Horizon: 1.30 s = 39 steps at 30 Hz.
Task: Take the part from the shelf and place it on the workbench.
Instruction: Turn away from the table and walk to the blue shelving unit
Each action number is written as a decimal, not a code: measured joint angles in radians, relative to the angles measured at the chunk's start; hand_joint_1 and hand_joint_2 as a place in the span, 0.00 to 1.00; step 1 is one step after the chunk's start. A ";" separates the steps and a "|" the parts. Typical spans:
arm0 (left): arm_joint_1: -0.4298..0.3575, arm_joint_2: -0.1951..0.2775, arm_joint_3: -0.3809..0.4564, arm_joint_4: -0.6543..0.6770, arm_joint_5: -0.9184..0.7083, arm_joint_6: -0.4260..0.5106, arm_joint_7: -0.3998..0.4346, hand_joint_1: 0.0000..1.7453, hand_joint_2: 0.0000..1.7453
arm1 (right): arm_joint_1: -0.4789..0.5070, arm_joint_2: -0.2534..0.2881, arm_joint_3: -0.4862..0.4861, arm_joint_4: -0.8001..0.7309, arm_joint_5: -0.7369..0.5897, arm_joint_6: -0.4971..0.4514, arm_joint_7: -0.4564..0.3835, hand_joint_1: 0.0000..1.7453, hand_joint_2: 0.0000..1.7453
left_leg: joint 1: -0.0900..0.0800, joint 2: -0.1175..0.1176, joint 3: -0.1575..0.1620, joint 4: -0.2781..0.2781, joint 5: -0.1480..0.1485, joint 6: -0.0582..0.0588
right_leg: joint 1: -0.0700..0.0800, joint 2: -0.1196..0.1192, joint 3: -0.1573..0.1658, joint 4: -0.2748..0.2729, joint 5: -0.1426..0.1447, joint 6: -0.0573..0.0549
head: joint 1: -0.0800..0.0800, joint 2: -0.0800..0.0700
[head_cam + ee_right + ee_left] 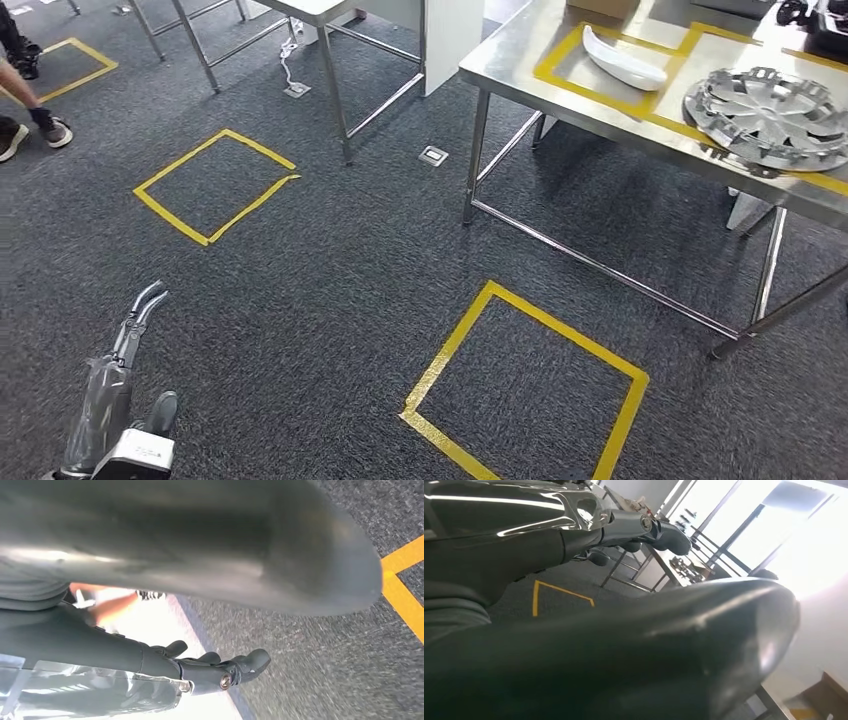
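The dark grey speckled carpet floor (330, 300) takes up most of the head view, marked with squares of yellow tape (525, 385), and across its upper right stands the stainless steel bench (520, 60) on thin metal legs, its top also outlined in yellow tape. On that bench lie, among other things, a large round silver wheel cover with spokes (765, 115) inside one taped bay, and beside it a long white curved plastic part (622, 58) inside another. Judging from this, at least one part may already be set down on the bench, though which of the two is the task's own part I cannot tell, and no shelf is to be seen from here, so a fetch from the shelf may be what is left. The left robot hand (140, 315) hangs low by the robot's side over the carpet, well apart from the bench, its dark fingers stretched out and holding nothing. The right robot hand (220, 667) hangs over the carpet too, its fingers curved a little but apart and with nothing between them. At the far upper left of the head view a person's shoes (30, 125) rest on the carpet near another taped square.
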<state>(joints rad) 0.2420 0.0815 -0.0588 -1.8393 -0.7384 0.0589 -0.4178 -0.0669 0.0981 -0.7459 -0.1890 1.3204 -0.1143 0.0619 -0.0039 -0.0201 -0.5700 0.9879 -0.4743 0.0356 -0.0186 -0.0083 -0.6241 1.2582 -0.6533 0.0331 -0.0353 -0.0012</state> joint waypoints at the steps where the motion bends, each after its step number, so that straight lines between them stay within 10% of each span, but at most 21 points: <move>1: -0.002 0.000 0.000 0.006 -0.002 0.005 0.011 0.00 0.00 | 0.003 -0.001 0.000 0.000 0.000 0.000 0.000 0.00 0.00 | 0.000 -0.014 0.000 0.000 0.000 0.000 | 0.000 0.003 -0.019 0.032 -0.002 0.000 | 0.000 0.000; 5: -0.053 0.000 0.044 0.116 0.045 -0.017 0.099 0.00 0.00 | 0.004 -0.001 0.000 0.000 0.007 0.000 0.004 0.00 0.00 | 0.003 -0.073 0.000 0.008 -0.001 -0.009 | -0.007 0.041 0.055 -0.158 0.116 -0.001 | 0.002 0.000; 9: -0.210 0.041 0.204 0.561 0.117 -0.042 0.124 0.00 0.00 | -0.009 0.006 0.001 0.001 0.020 0.000 0.013 0.00 0.00 | 0.006 -0.116 -0.013 0.007 0.007 -0.036 | -0.008 0.065 0.088 -0.238 0.140 -0.020 | 0.003 0.000; 12: -0.298 0.085 0.334 0.952 0.134 -0.065 0.185 0.00 0.00 | -0.017 0.012 0.000 0.000 0.024 0.000 0.021 0.00 0.00 | 0.006 -0.058 -0.034 0.047 -0.016 -0.050 | -0.009 0.044 0.088 -0.240 0.148 -0.039 | -0.007 0.000; 14: -0.325 0.089 0.405 1.148 0.173 -0.104 0.274 0.00 0.00 | -0.011 0.012 0.000 0.000 0.023 0.000 0.027 0.00 0.00 | 0.006 -0.002 -0.097 0.167 -0.077 -0.056 | -0.006 0.025 0.087 -0.240 0.147 -0.045 | -0.017 0.000; 17: -0.316 0.076 0.485 1.341 0.207 -0.127 0.339 0.00 0.00 | 0.000 0.010 -0.001 0.000 0.019 -0.001 0.029 0.00 0.00 | 0.008 0.014 -0.173 0.296 -0.109 -0.058 | -0.002 -0.011 0.088 -0.240 0.140 -0.049 | -0.020 0.000; 22: -0.324 0.062 0.571 1.498 0.257 -0.147 0.496 0.00 0.00 | -0.002 0.010 -0.002 0.000 0.018 -0.003 0.034 0.00 0.00 | -0.003 0.087 -0.039 0.032 0.008 -0.044 | 0.007 -0.081 0.111 -0.241 0.115 -0.034 | -0.018 0.000; 25: -0.300 0.039 0.619 1.553 0.270 -0.153 0.613 0.00 0.00 | -0.004 0.009 -0.002 0.000 0.024 -0.004 0.035 0.00 0.00 | -0.008 0.065 -0.031 0.018 0.006 -0.029 | 0.006 -0.104 0.126 -0.248 0.104 -0.016 | -0.015 0.000; 28: -0.287 0.021 0.643 1.584 0.271 -0.154 0.626 0.00 0.00 | -0.002 0.008 -0.001 0.000 0.028 -0.003 0.032 0.00 0.00 | 0.001 0.026 -0.024 0.008 0.011 -0.011 | 0.003 -0.042 0.098 -0.170 0.049 -0.005 | -0.011 0.000; 32: -0.290 0.004 0.667 1.607 0.279 -0.172 0.648 0.00 1.00 | 0.002 0.004 0.000 0.000 0.036 0.000 0.029 0.00 0.00 | -0.002 -0.031 -0.022 0.008 0.010 -0.003 | 0.005 0.004 -0.019 0.042 -0.017 -0.007 | -0.005 0.000; 36: -0.291 -0.008 0.679 1.619 0.270 -0.192 0.653 0.00 1.00 | 0.000 0.000 0.000 0.000 0.041 0.002 0.028 0.00 0.00 | -0.002 -0.089 -0.018 0.014 0.007 -0.008 | 0.002 0.060 0.059 -0.177 0.116 -0.017 | -0.004 0.000; 39: -0.292 -0.015 0.682 1.624 0.248 -0.206 0.656 0.00 1.00 | -0.004 -0.001 0.001 0.001 0.043 0.005 0.027 0.00 0.00 | 0.000 -0.122 -0.026 0.018 0.006 -0.025 | 0.006 0.081 0.084 -0.237 0.133 -0.023 | -0.005 0.000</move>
<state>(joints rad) -0.0501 0.0662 0.6233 -0.2151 -0.4907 -0.1474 0.2381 -0.0705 0.0971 -0.7447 -0.1884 1.3636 -0.1090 0.0894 -0.0035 -0.1421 -0.5962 1.0061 -0.4685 0.0106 -0.0127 0.0723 -0.5400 1.0214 -0.5204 0.0102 -0.0398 -0.0011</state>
